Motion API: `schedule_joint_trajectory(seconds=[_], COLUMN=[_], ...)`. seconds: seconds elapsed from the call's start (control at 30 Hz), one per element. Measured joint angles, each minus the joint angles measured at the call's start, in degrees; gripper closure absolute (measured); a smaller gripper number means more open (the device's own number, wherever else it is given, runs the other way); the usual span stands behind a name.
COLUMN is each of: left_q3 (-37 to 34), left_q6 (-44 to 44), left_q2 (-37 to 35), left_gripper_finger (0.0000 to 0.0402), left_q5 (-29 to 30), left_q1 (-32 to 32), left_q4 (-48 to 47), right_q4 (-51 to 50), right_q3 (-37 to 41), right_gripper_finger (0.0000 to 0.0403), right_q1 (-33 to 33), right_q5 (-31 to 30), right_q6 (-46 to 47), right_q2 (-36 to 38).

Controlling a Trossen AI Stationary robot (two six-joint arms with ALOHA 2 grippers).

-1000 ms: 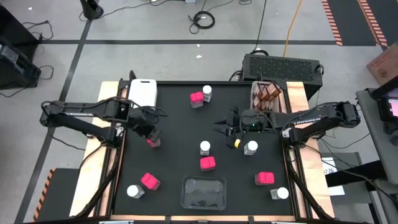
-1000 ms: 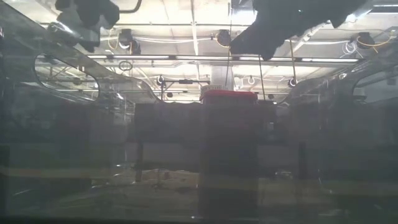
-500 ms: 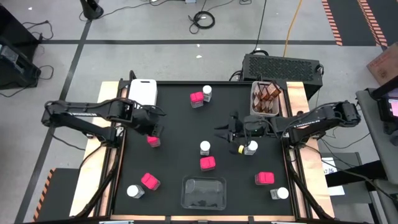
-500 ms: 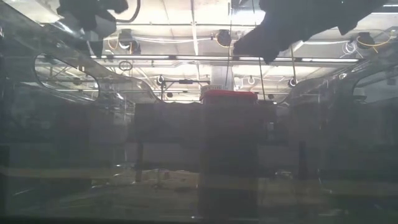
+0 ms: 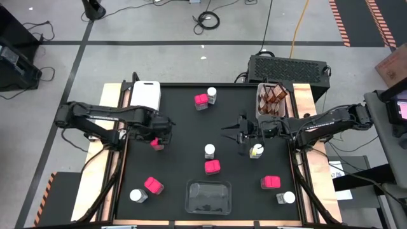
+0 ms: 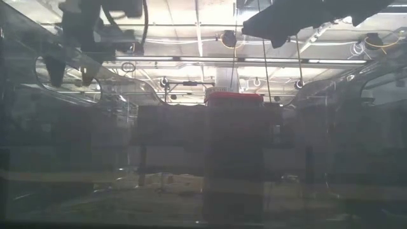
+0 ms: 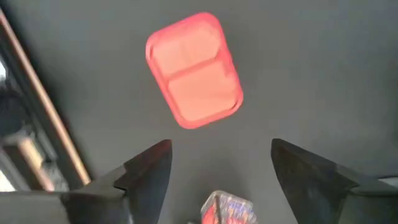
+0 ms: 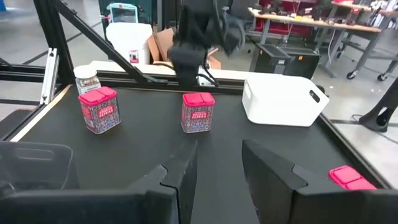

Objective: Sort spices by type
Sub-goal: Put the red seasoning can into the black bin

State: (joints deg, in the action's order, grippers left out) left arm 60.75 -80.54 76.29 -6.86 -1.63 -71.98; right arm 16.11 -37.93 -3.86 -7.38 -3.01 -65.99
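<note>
The spices I see are pink boxes with patterned sides, clear jars with white lids, and brown jars; I count five pink boxes and five white-lidded jars scattered over the black table [image 5: 178,121]; the brown jars [image 5: 272,97] sit packed in a clear bin at the far right corner, too crowded to count. My left claw [image 5: 159,135] stands wide open directly above one pink box [image 5: 156,144] near the table's left edge; my right claw [image 5: 252,145] hangs over a white-lidded jar [image 5: 257,151] right of centre, its fingers [image 8: 273,171] a narrow gap apart with nothing showing between them. A white tray [image 5: 145,94] sits at the far left corner; an empty-looking clear tray [image 5: 207,196] lies at the near edge.
</note>
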Motion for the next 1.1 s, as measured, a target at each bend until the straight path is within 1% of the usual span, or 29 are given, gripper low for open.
schedule_joint_trajectory(seconds=[0.07, 0.13, 0.3, 0.4, 0.6, 0.8, 1.03, 1.1], left_q3=[0.0, 0.0, 0.0, 0.0, 0.0, -2.8, -3.3, -3.5], left_q6=[2.7, 5.4, 8.0, 8.9, 7.2, 2.0, 1.4, 1.4], left_q2=[2.2, 4.0, 7.2, 7.8, 7.3, 7.0, 5.8, 4.7], left_gripper_finger=[0.0119, 0.0118, 0.0118, 0.0118, 0.0118, 0.0118, 0.0118, 0.0118], left_q5=[-2.3, -3.2, -2.8, -1.5, 2.6, 0.8, 0.6, 1.0], left_q1=[-0.3, -0.7, -1.5, -2.1, -4.3, -5.2, -6.0, -6.2], left_q4=[-0.6, -0.5, -0.5, -0.6, -2.0, -0.4, 4.5, 4.4], right_q4=[-0.1, -0.1, -0.4, -2.4, -5.2, -6.0, -7.6, -7.8], right_q3=[0.0, 0.0, 0.0, 0.0, 0.0, 0.0, 0.0, 0.0], right_gripper_finger=[0.028, 0.028, 0.028, 0.028, 0.028, 0.028, 0.028, 0.028], right_q1=[0.1, 0.1, 0.2, 0.2, 0.2, 0.2, 0.2, 0.2], right_q5=[0.0, 0.0, 0.0, 0.1, 0.2, 0.2, 0.2, 0.2], right_q6=[-1.0, -1.1, -1.4, -1.0, -0.9, -2.3, -3.3, -3.5], right_q2=[0.4, 0.8, 1.0, 1.0, 1.0, 1.0, 1.0, 1.0])
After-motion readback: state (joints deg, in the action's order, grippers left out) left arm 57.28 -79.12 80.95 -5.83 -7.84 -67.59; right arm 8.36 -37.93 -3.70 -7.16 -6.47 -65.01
